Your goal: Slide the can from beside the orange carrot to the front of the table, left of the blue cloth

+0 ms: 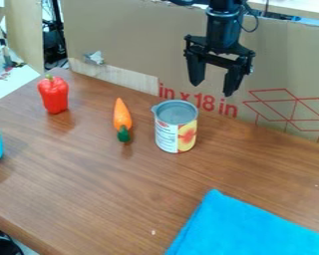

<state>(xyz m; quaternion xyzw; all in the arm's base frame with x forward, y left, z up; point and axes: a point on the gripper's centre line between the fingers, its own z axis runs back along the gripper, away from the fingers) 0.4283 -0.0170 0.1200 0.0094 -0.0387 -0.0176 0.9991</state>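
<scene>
Roughly, can (175, 127) between claw (213, 89) and carrot (121, 116).

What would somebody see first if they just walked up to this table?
Probably the bright blue cloth, spread big and flat at the front edge of the view, right of the middle. Next come the shiny red bell pepper standing at the back left and the orange toy carrot beside the tin can. Above and behind the can hangs the black claw, open and empty.
</scene>
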